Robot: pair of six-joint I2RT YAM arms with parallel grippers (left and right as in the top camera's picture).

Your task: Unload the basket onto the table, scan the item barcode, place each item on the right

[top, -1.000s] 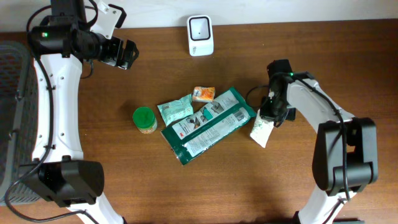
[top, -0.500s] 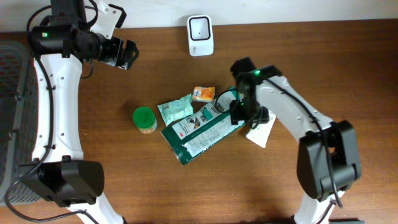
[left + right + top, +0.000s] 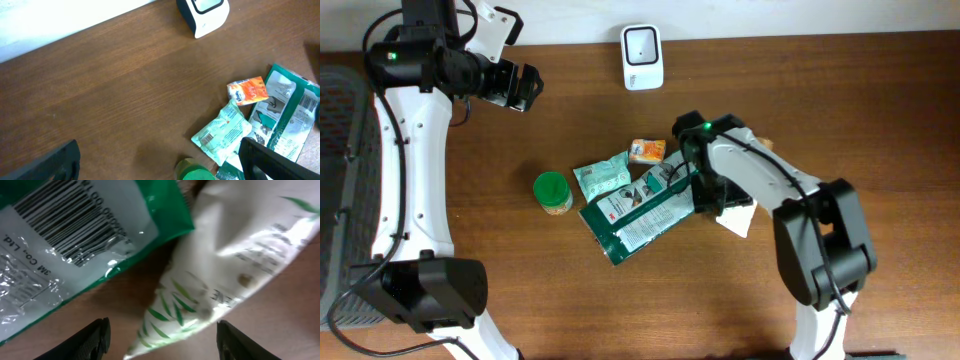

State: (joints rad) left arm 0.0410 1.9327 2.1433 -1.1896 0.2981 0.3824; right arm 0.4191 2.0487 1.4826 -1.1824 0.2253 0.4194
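The white barcode scanner [image 3: 642, 55] stands at the table's far edge, also in the left wrist view as scanner [image 3: 202, 12]. A large green package [image 3: 650, 205] lies mid-table; its barcode [image 3: 65, 217] faces up. A white tube with green leaves [image 3: 740, 215] lies flat just right of it. My right gripper [image 3: 708, 190] hovers open low over the spot where these two meet. Its fingertips [image 3: 92, 340] straddle the tube's corner [image 3: 220, 265], gripper [image 3: 162, 342] holding nothing. My left gripper [image 3: 517, 86] hangs open and empty, high at the back left, gripper [image 3: 157, 165].
A green-lidded jar [image 3: 552, 192], a light green packet [image 3: 602, 178] and a small orange packet [image 3: 647, 151] lie left of and behind the green package. A dark mesh basket [image 3: 338, 150] stands at the left edge.
My right gripper has opened, left the white tube lying on the table, and moved left to the green package's right end. The left arm has not moved.
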